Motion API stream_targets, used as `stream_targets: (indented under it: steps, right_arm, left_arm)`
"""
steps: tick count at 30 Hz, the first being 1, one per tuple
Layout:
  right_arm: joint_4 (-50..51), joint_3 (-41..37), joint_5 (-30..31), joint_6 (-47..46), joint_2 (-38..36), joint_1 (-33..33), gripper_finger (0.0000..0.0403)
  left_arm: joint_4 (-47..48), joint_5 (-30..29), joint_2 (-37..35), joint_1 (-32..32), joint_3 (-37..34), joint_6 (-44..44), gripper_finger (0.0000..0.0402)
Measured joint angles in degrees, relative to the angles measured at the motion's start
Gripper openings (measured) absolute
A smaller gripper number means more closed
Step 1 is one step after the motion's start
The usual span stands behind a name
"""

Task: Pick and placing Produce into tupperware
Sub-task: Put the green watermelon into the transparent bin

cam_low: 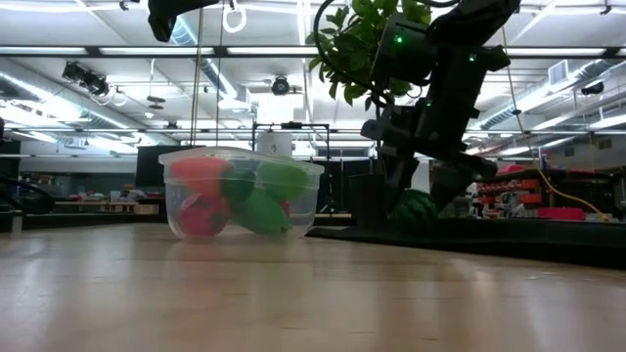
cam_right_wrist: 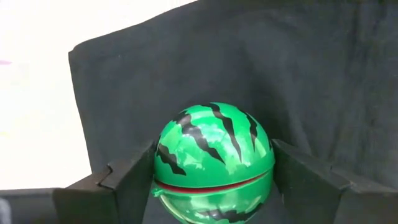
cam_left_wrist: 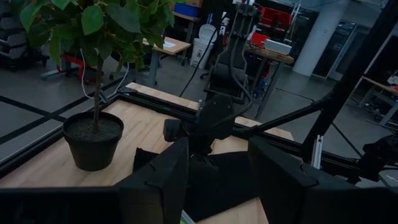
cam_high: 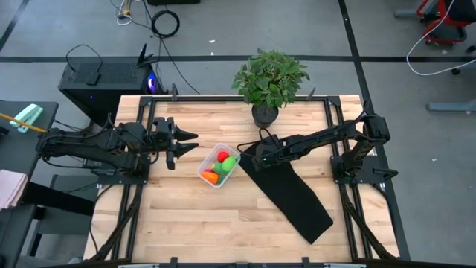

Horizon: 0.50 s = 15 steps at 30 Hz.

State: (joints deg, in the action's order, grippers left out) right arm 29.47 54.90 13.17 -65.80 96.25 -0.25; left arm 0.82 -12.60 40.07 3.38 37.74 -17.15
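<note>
The clear tupperware (cam_high: 218, 165) (cam_low: 240, 191) stands on the wooden table near its middle and holds red, light green and orange toy pieces. The dark green round toy, a striped watermelon (cam_right_wrist: 214, 155) (cam_low: 416, 210), sits on the far-left end of the long black mat (cam_high: 294, 193). My right gripper (cam_high: 249, 152) (cam_right_wrist: 212, 168) reaches down over it, a finger on each side. My left gripper (cam_high: 186, 143) (cam_left_wrist: 217, 168) hovers open to the left of the tupperware, touching nothing. My right gripper has the watermelon toy between its two fingers, one on each side of the ball at its widest part (cam_right_wrist: 163, 163). The fingers (cam_right_wrist: 130, 180) come slanting down from the table's right. In the low view the ball's underside (cam_low: 416, 227) still looks to sit on the mat.
A leafy potted plant (cam_high: 269, 78) stands at the far edge, just behind the right gripper. The black mat runs diagonally toward the near right. Bare wood lies along the near side and around the tupperware. Metal frame rails (cam_high: 126, 216) border the table's left and right.
</note>
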Motion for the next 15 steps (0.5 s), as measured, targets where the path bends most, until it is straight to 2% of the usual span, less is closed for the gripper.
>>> stream_targets:
  steps: [6, 15]
  right_arm:
    - [0.0, -0.01, -0.02, 0.0, 0.0, 0.0, 0.0302]
    - [0.01, -0.01, -0.03, -0.18, -0.02, 0.0, 0.0292]
  left_arm:
    - [0.0, 0.0, 0.0, 0.01, 0.0, 0.0, 0.0175]
    - [0.02, 0.0, 0.01, 0.02, 0.0, 0.0, 0.0176]
